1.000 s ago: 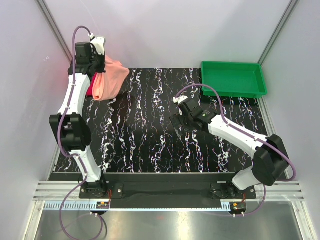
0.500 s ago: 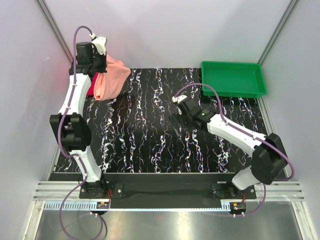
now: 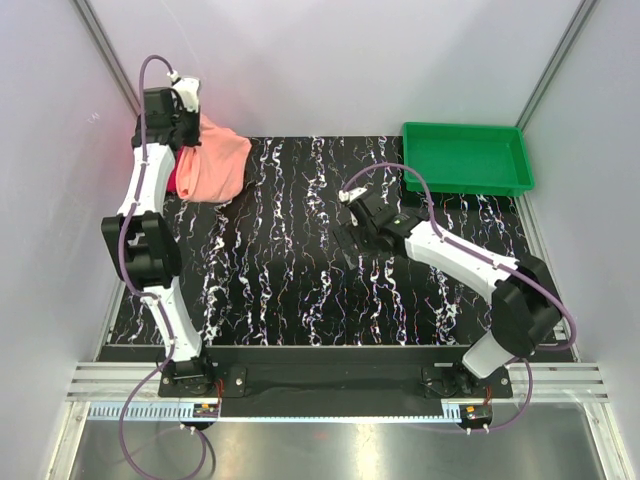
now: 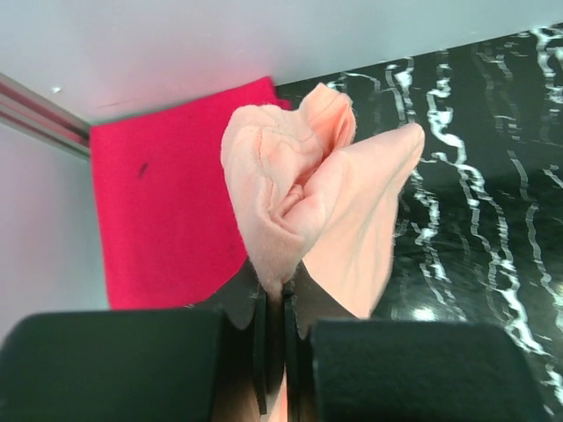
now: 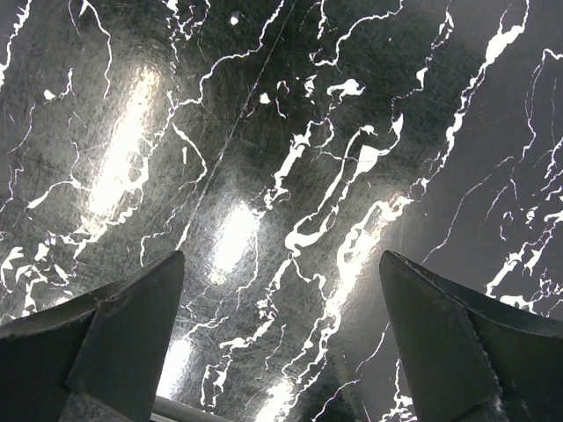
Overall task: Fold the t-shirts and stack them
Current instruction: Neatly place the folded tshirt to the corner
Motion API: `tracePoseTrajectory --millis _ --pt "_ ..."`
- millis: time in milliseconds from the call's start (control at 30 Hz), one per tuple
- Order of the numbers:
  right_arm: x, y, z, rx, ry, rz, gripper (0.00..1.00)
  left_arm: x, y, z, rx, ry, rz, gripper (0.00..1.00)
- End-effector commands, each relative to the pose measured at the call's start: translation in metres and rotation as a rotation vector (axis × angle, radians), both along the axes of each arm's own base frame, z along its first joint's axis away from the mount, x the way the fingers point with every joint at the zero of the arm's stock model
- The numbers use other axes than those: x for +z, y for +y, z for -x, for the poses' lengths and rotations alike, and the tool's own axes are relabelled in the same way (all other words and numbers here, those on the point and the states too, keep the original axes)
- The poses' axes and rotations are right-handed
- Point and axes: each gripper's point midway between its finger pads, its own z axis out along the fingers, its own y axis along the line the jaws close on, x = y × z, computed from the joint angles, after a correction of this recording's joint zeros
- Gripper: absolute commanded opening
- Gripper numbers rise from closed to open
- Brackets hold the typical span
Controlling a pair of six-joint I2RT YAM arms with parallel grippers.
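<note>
The salmon-peach t-shirt [image 3: 212, 165] hangs bunched at the far left corner of the table, pinched in my shut left gripper [image 3: 186, 135]. In the left wrist view its folds [image 4: 308, 193] bulge up from between the closed jaws of the left gripper [image 4: 281, 286]. The magenta-red t-shirt [image 4: 167, 211] lies flat beneath it against the back wall, and only a sliver of it [image 3: 172, 182] shows from above. My right gripper [image 3: 352, 240] hovers low over the table's middle. Seen from its own wrist, the right gripper [image 5: 281, 259] is wide open and holds nothing.
A green plastic tray [image 3: 465, 160] sits at the far right corner. The black marbled tabletop [image 3: 290, 260] lies between the arms. White walls close in on the left, back and right.
The left gripper has carried the peach shirt slightly left. The right arm has shifted a little left and farther from its base, still open.
</note>
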Motion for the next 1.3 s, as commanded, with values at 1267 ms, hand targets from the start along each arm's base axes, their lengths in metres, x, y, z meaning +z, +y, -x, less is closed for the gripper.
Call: tracePoseTrajectory --millis 1267 --pt "-0.014 0.006 -0.017 -0.045 0.09 0.005 1.0 0.008 0.145 -0.119 0.432 -0.436 0.082 0.0"
